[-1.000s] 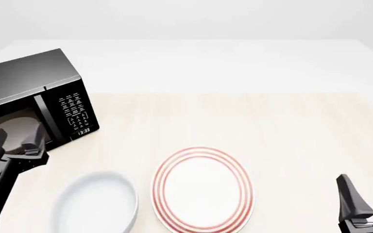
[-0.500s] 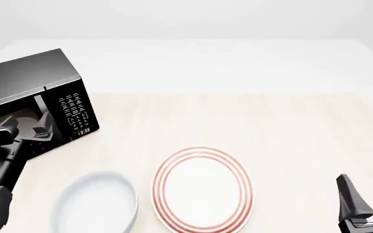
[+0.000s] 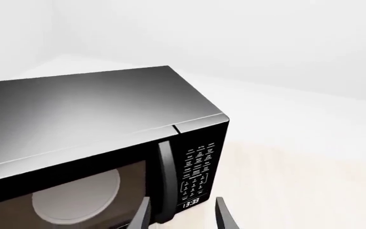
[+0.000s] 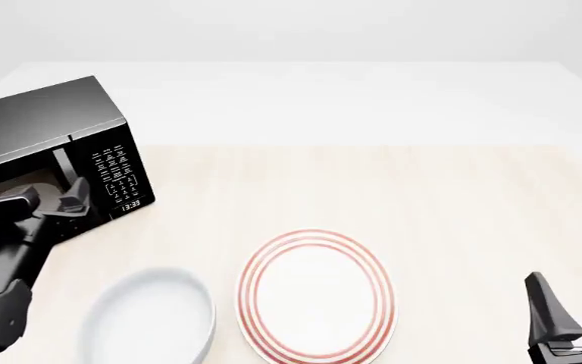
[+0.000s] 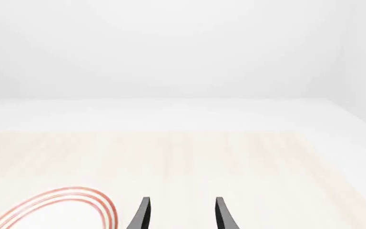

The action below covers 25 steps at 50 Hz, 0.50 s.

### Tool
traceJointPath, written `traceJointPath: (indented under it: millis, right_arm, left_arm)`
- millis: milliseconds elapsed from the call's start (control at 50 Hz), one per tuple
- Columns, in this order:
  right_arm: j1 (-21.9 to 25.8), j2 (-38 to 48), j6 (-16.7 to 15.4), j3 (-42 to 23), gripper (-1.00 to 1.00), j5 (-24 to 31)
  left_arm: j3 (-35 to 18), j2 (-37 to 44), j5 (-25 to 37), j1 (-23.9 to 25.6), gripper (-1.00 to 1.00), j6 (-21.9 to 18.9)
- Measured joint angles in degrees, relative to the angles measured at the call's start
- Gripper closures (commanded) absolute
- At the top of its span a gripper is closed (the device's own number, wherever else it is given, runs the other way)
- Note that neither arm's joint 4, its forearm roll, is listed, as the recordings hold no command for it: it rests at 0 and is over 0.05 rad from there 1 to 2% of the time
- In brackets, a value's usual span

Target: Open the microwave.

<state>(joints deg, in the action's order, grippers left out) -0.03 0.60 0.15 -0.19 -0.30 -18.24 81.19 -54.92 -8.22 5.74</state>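
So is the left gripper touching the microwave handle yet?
Cannot tell. In the left wrist view the left gripper straddles the handle, open, and the fingertips are in view at the bottom edge. In the front view it overlaps the microwave door, with no clear gap or contact.

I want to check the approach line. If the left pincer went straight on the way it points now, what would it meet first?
Most likely the vertical handle of the microwave: in the wrist view the open left pincer frames the handle's lower end. How far off it is cannot be judged.

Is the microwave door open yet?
Shut: the microwave door sits flush with its keypad panel; the open left gripper straddles the handle.
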Motion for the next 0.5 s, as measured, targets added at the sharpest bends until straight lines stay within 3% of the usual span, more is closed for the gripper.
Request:
traceJointPath:
  millis: [500]
  right_arm:
    - [0.00,0.07,-0.02,0.05,-1.00,-0.11]
  left_arm:
    - [-1.67,5.87,-2.13,-0.95,-1.00,1.31]
